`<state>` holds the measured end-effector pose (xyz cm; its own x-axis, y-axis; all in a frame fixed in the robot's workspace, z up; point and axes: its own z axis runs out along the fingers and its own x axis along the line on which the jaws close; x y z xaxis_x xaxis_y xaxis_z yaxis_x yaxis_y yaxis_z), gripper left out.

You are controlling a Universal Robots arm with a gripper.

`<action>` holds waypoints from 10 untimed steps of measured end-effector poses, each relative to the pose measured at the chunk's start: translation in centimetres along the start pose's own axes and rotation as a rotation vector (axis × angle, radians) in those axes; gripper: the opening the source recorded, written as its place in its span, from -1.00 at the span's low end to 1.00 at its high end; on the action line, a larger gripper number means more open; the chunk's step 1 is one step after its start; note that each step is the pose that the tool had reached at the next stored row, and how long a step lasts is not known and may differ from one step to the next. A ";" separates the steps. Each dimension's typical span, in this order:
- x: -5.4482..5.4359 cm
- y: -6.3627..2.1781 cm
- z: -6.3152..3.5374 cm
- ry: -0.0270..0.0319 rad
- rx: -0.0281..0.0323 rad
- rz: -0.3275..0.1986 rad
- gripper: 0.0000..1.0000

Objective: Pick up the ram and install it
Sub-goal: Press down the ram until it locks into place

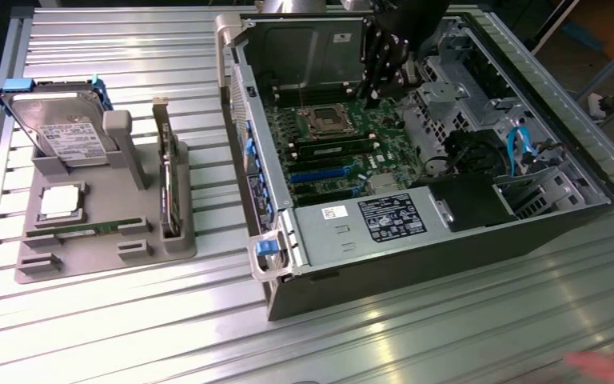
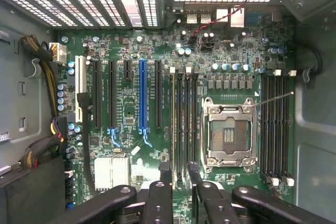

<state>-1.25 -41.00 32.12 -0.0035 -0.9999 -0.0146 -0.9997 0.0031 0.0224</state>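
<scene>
Green and thin, the long narrow circuit-board ram stick [image 2: 172, 129] appears to be standing on edge in a black memory slot of the green motherboard [image 2: 121, 103], near the square silver processor socket [image 2: 230, 135]. The black metal fingers [image 2: 160, 198] are hanging spread apart over one end of that slot, pinching nothing. The stick is running between their tips, just beside one finger and apart from the other. In the exterior view the arm is reaching down into the open dark computer case [image 1: 414, 264], which is resting on the ribbed metal surface [image 1: 446, 336]. A second green stick [image 1: 93, 228] is lying in the grey plastic tray [image 1: 83, 256], well apart from the case, toward the exterior view's left.
</scene>
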 end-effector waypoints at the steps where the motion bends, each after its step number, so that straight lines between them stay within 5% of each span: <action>1: 0.0 0.00 0.00 0.0000 0.0000 0.000 -0.49; 10: 0.0 0.00 0.00 0.0000 0.0000 0.000 -0.49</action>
<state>-1.25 -41.00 32.12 -0.0034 -0.9999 -0.0146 -0.9997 0.0031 0.0224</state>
